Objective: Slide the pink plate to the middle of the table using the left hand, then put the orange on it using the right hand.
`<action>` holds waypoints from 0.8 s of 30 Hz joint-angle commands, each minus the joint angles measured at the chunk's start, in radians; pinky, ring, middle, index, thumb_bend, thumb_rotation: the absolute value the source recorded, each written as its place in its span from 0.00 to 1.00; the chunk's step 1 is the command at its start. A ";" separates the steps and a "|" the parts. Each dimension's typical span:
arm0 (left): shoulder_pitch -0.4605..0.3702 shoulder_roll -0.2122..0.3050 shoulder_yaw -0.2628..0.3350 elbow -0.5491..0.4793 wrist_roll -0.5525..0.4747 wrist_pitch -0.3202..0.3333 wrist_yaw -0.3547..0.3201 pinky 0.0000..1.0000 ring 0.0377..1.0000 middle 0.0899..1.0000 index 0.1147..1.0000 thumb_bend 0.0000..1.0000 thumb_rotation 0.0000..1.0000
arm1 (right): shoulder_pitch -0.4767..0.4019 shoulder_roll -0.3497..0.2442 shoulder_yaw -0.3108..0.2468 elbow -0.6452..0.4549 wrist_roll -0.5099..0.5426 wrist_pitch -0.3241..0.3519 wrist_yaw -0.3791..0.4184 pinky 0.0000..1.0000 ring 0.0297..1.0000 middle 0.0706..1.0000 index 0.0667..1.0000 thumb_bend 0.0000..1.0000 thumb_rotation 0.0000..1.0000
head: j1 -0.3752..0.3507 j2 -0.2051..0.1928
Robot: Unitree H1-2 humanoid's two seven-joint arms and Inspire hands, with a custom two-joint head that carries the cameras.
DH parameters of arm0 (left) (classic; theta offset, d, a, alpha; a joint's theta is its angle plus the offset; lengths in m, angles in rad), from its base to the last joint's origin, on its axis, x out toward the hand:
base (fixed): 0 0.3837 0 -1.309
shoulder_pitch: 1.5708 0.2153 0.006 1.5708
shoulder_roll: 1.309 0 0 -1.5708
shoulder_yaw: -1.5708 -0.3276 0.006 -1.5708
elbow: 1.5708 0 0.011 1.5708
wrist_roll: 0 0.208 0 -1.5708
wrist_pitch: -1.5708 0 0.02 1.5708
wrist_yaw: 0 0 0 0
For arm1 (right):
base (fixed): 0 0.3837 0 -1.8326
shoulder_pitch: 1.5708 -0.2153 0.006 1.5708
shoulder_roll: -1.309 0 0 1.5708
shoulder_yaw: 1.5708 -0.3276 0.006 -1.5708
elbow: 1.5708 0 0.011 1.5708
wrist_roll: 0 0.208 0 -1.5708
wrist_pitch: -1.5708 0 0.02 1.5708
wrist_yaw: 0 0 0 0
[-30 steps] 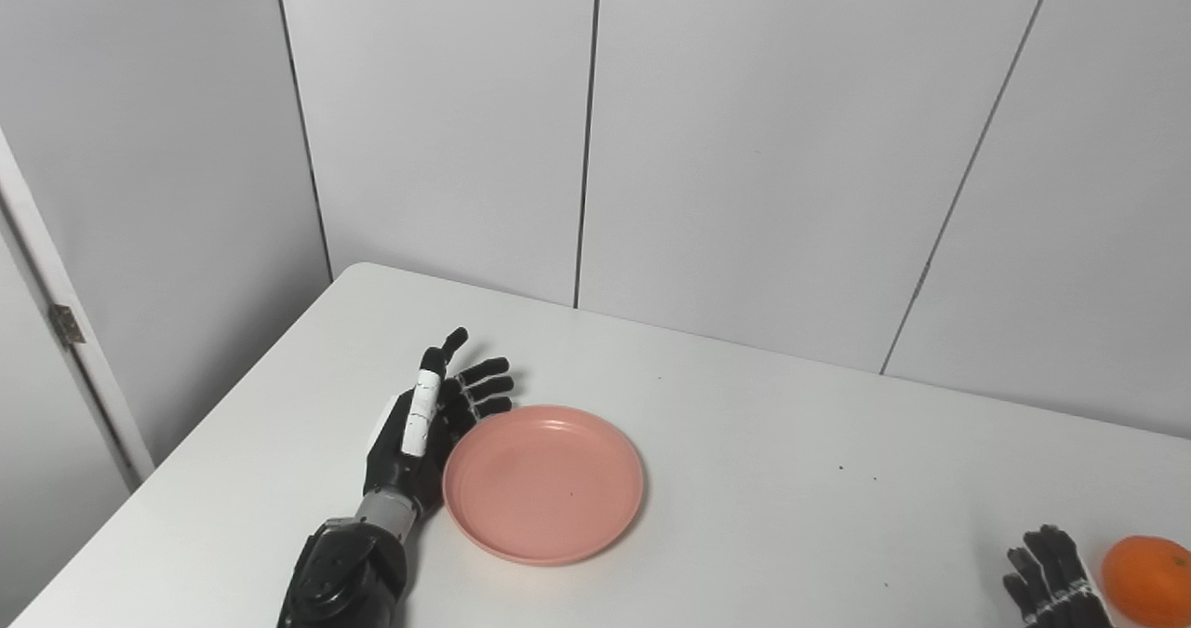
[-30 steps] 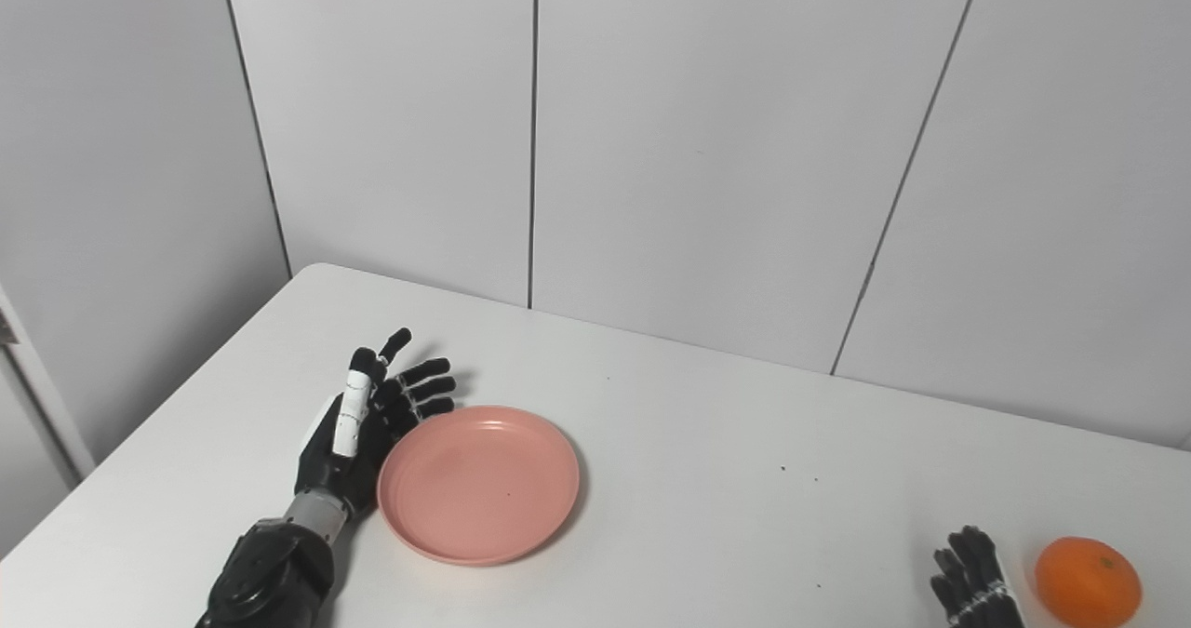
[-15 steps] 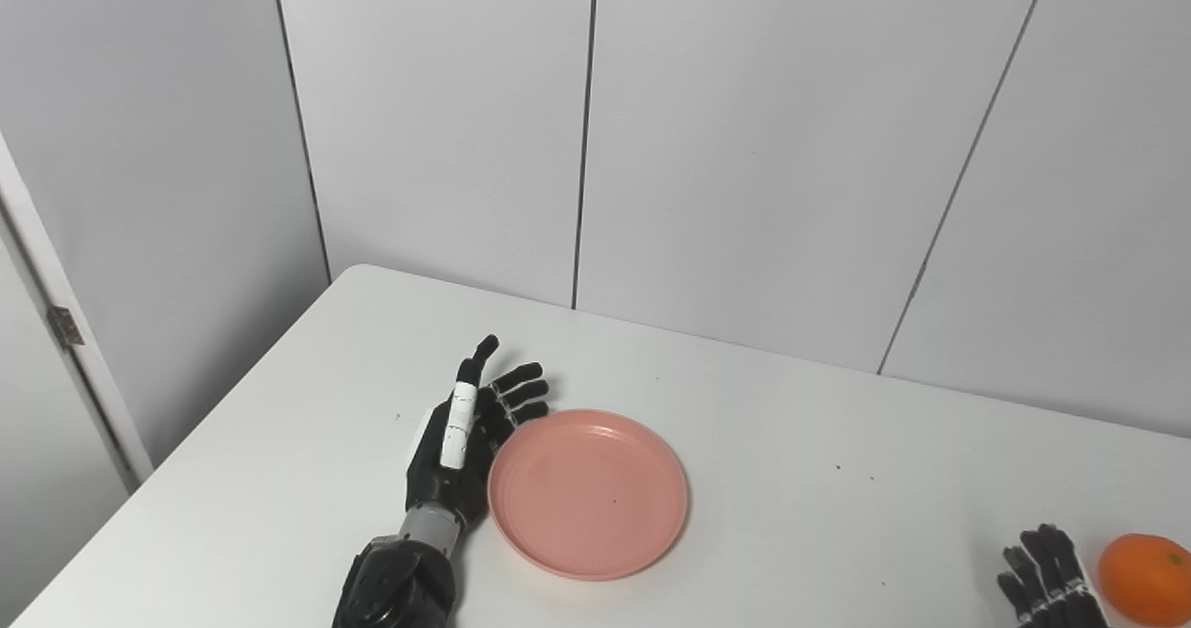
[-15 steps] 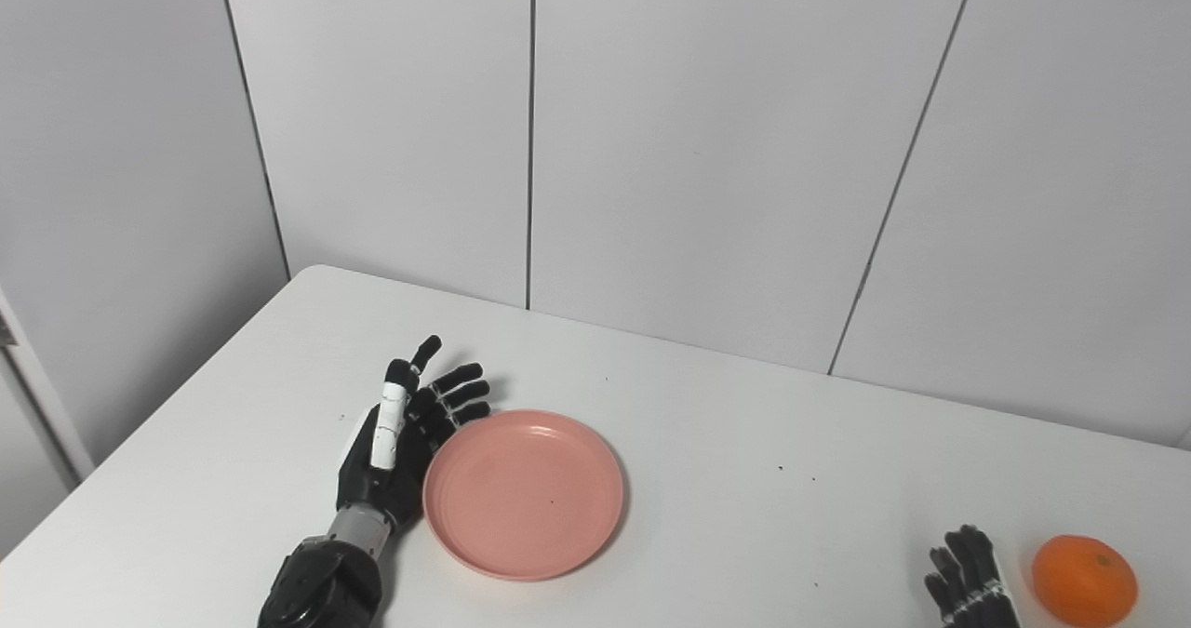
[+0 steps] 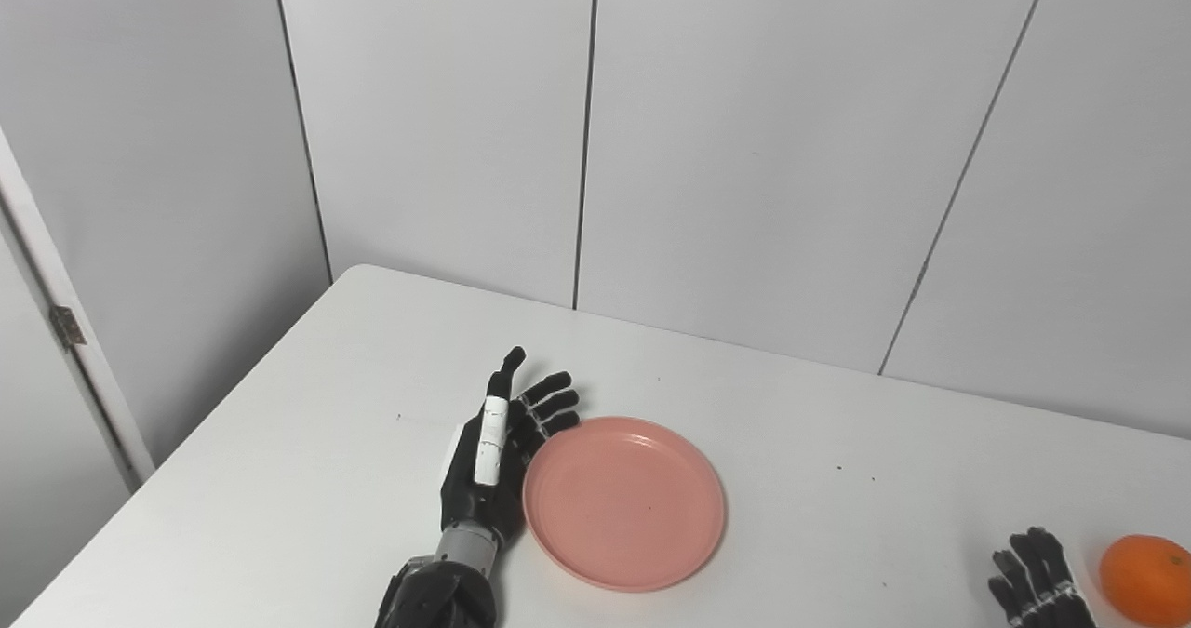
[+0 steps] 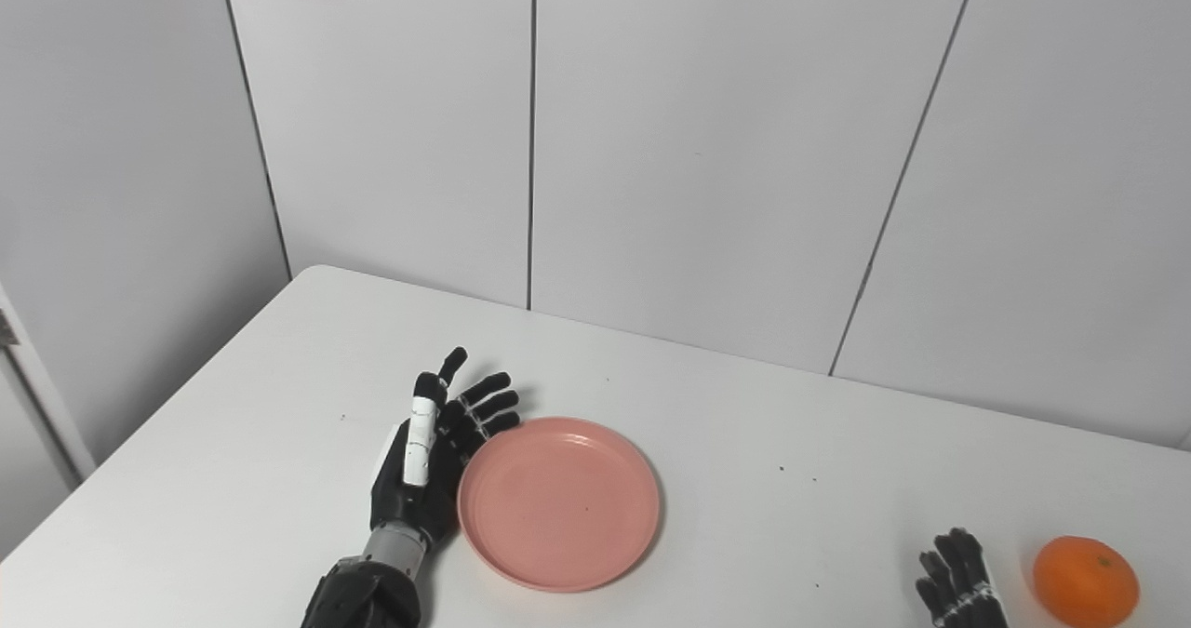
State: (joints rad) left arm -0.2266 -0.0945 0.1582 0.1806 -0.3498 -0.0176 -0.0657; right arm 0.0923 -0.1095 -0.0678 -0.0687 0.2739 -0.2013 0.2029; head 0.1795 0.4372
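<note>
the pink plate (image 5: 623, 502) lay flat on the white table (image 5: 279, 479), left of the table's middle, with nothing on it. the left hand (image 5: 493, 465) stood on edge against the plate's left rim, palm toward the plate, its fingers (image 5: 549, 403) spread apart and stretched forward past the rim — it gripped nothing, only pressed sideways on the plate. a white band ran along the topmost finger. the orange (image 6: 1086, 580) sat near the table's front right corner, well apart from the plate, partly cut by the frame's edge in the left eye view. the right hand (image 6: 958, 580) rested just beside the orange on its left, not touching it — only the fingertips showed above the bottom edge, slightly apart and holding nothing, though how wide the hand stood could not be told. grey wall panels (image 5: 744, 144) rose behind the table.
</note>
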 commanded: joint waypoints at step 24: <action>0.009 -0.104 -0.106 0.034 0.029 0.032 0.018 0.68 0.69 0.68 0.92 0.98 0.78 | 0.102 0.063 0.048 0.049 -0.023 0.022 -0.021 0.96 0.93 0.94 0.92 0.88 0.96 | -0.042 0.028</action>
State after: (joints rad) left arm -0.2267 -0.1696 0.0642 0.1872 -0.3286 -0.0156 -0.0609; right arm 0.1106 -0.0934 -0.0484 -0.0929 0.2473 -0.1946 0.1829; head 0.1365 0.4648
